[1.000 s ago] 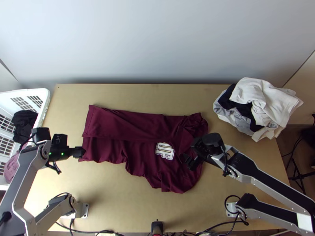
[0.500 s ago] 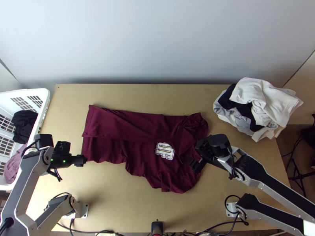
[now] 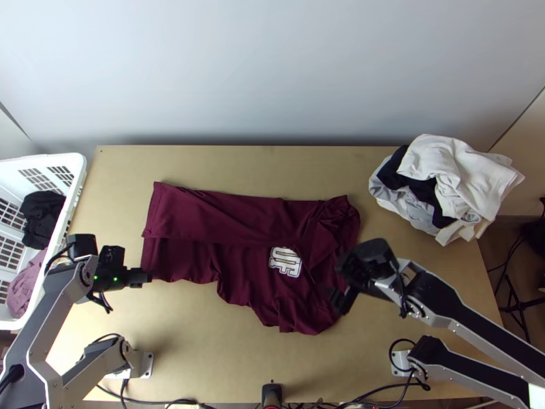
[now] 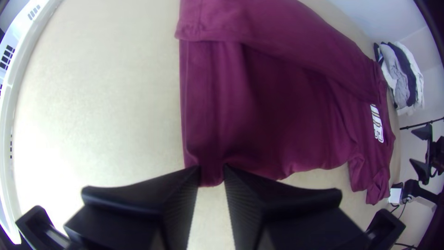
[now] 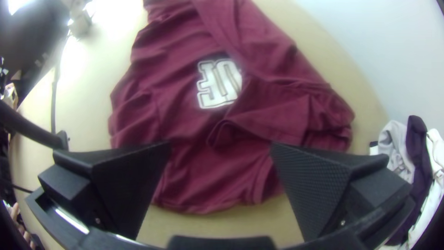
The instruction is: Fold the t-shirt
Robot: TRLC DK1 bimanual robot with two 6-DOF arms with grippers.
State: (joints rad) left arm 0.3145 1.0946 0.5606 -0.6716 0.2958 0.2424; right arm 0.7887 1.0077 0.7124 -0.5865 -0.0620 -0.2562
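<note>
In the top view, the shirt is being laid out across the middle of the table, its far side being folded over in a long strip. Cloth is being bunched at its far right, and the print is being left bare on the right half. The left gripper is being held at the shirt's near left corner, the right gripper over its near right part. A pile of white, grey and dark clothes is being kept at the table's far right; black and pink clothes are being held in a basket at the left.

In the left wrist view, the left gripper is being kept narrowly parted, with the near left corner being framed between its tips; whether the cloth is being pinched cannot be told. The basket's rim is being shown to the left.

In the right wrist view, the right gripper is being held wide, with nothing being gripped. Creased cloth is being seen beyond its fingers, the folded flap being laid along the far side, just beside the print.
</note>
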